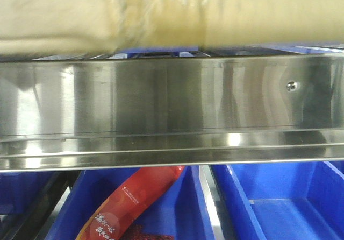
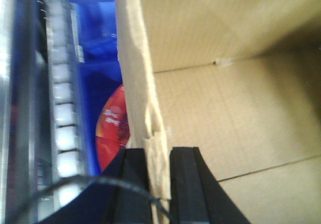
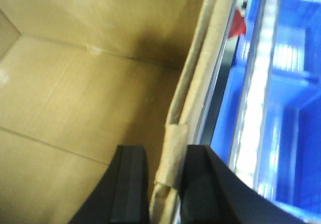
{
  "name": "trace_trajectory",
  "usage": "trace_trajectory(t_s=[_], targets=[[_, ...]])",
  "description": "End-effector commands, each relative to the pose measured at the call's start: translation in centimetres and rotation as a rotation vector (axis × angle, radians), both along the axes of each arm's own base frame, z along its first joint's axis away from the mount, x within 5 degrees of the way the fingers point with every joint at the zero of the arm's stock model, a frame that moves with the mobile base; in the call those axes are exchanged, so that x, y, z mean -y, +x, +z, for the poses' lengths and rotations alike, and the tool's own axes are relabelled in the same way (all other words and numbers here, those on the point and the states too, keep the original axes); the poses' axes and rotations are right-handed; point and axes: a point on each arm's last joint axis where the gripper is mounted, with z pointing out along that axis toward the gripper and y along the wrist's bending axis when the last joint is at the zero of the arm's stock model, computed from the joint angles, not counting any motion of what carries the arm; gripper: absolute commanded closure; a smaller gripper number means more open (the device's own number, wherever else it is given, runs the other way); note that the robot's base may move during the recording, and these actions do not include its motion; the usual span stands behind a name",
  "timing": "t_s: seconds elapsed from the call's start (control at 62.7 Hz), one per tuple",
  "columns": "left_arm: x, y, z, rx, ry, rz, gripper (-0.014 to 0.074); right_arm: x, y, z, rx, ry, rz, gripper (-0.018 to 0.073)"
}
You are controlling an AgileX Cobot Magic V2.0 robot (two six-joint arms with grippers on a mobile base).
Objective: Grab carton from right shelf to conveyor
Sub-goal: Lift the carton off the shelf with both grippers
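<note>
Left gripper (image 2: pixel 158 181), right gripper (image 3: pixel 165 181): each is pinching a carton (image 1: pixel 64 14) wall, jaws nearly closed. Carton is hanging just above shelf (image 1: pixel 161 94), seemingly lifted; conveyor transfer is remaining.

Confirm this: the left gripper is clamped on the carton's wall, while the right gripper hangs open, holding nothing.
Not right. The right gripper does not hang open: the right wrist view shows it clamped on the carton wall too, one finger on each side. The left gripper is clamped on the carton's wall, as you said.
</note>
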Motion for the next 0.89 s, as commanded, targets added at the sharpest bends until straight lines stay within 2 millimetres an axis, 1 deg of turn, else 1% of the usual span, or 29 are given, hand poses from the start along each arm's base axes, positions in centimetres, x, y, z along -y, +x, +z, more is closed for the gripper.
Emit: trace_trajectory(t_s=[0.0,0.877], targets=[[-0.63,-0.35,0.65,0.057,0.041,0.022,0.0604,0.86,-0.71,0.36,0.05,-0.033,-0.003,0.0629],[-0.59,-0.22,0.8,0.078,0.036,0.02,0.0604,0.86,-0.71,0.36,0.05,-0.033,-0.003,0.0629]])
